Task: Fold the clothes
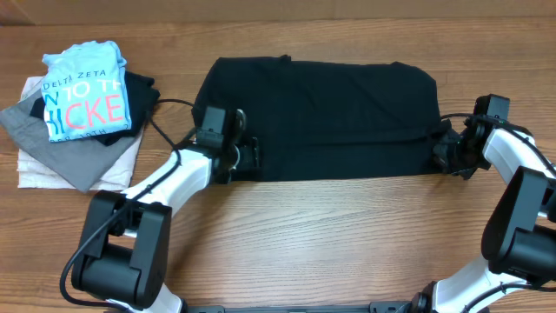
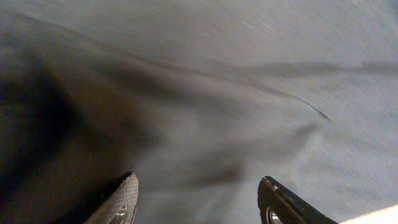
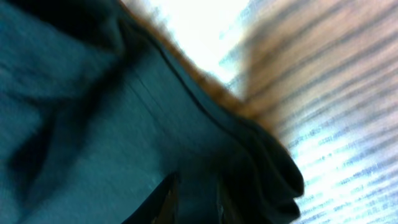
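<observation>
- The black T-shirt point(image 1: 321, 117) lies as a wide folded rectangle in the upper centre of the frame, on the wooden worktop point(image 1: 347, 235).
- The left tool point(image 1: 246, 155) sits at the shirt's lower left corner, released, its fingers point(image 2: 121, 202) spread wide above the cloth.
- The right tool point(image 1: 445, 149) is at the shirt's right edge, fingers close together; the blur hides whether it pinches cloth.
- A light blue T-shirt point(image 1: 85, 103) tops a pile at upper left.

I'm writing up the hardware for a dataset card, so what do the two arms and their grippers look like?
Both arms are alike: the left arm and right arm have glossy white rounded links joined by bulky black joint housings. A thin black cable loops beside the left arm. The left gripper and right gripper are black, with flat dark fingers. No markings are visible.
</observation>
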Available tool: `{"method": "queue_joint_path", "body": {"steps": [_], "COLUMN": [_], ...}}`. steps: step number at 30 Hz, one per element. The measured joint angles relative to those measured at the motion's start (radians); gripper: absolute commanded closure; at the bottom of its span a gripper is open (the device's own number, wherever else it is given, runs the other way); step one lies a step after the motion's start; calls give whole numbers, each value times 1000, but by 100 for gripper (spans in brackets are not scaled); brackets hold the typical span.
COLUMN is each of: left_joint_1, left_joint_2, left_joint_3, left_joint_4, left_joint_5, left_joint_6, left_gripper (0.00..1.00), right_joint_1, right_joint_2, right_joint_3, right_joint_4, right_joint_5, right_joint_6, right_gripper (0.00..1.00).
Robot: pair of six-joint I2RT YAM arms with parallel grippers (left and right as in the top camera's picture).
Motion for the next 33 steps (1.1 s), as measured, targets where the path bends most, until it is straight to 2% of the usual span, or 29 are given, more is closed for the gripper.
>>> {"method": "queue_joint_path", "body": {"steps": [5, 10, 17, 21, 28, 33], "left_joint_1": [37, 43, 47, 49, 49, 49], "left_joint_2": [0, 0, 0, 0, -1, -12], "left_joint_3": [0, 0, 0, 0, 1, 1], "left_joint_4": [2, 66, 111, 14, -148, -244], "left_joint_5": [-26, -63, -136, -154, -186, -210], "left_joint_6": [-6, -8, -10, -10, -9, -10], "left_gripper": [29, 24, 22, 23, 34, 36], "right_joint_1": [0, 0, 0, 0, 0, 0], "right_joint_2": [0, 0, 0, 0, 0, 0], "right_joint_3": [0, 2, 2, 3, 4, 4], "right_joint_4": [-48, -77, -88, -100, -213, -265], "right_joint_5": [4, 13, 16, 20, 80, 119], "right_joint_6": [0, 0, 0, 2, 17, 38], "right_gripper": [77, 76, 76, 87, 89, 89]}}
